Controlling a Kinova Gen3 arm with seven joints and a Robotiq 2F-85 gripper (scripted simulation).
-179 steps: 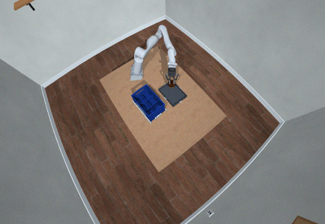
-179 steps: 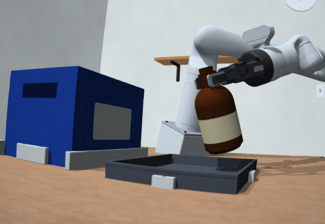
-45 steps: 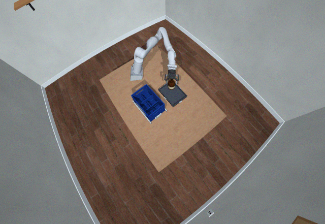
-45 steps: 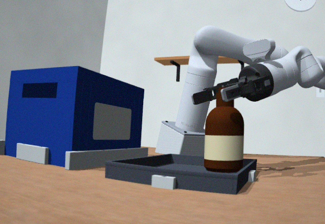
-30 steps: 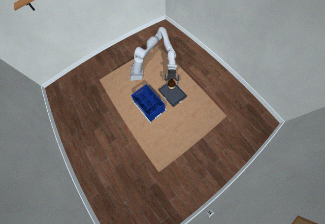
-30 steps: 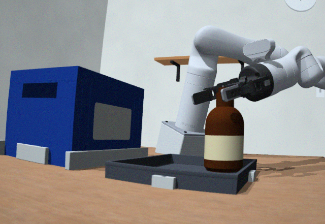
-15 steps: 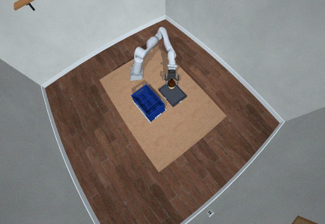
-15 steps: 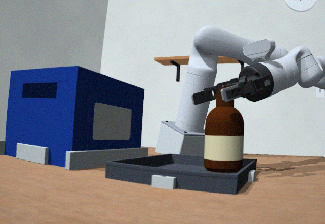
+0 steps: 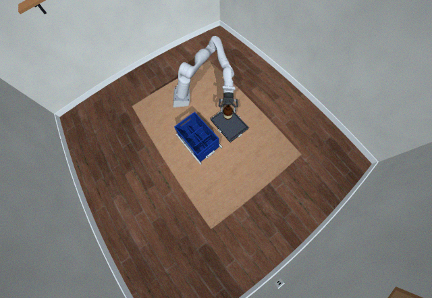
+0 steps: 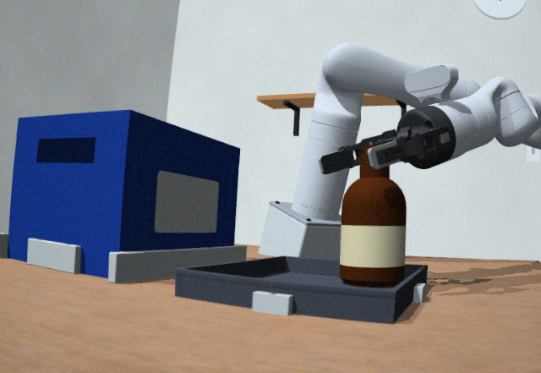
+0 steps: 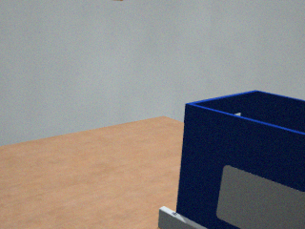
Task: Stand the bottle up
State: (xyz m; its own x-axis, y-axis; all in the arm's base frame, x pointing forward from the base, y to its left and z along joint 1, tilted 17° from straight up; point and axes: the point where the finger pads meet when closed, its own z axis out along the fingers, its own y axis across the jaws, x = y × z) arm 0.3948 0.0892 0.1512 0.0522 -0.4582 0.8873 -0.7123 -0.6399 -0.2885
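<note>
A brown bottle point(image 9: 227, 113) point(image 10: 372, 246) with a cream label stands upright on the dark grey tray point(image 9: 231, 131) point(image 10: 218, 288), near one corner, with its base inside the rim. My gripper point(image 9: 228, 110) point(image 10: 348, 162) is open and tilted slightly down, its fingers spread at the height of the bottle's neck. The neck is between the spread fingers, and the near finger hides part of it in the exterior view. The blue crate point(image 9: 210, 151) point(image 10: 65, 203) point(image 11: 202, 162) stands beside the tray. The wrist view shows neither fingers, bottle nor tray.
Low light-grey blocks sit against the crate, such as a long strip point(image 10: 174, 264) on its tray side. A small block point(image 10: 271, 303) is against the tray's front wall. The arm's base point(image 9: 181, 100) stands behind the crate and tray. A narrow gap separates crate and tray.
</note>
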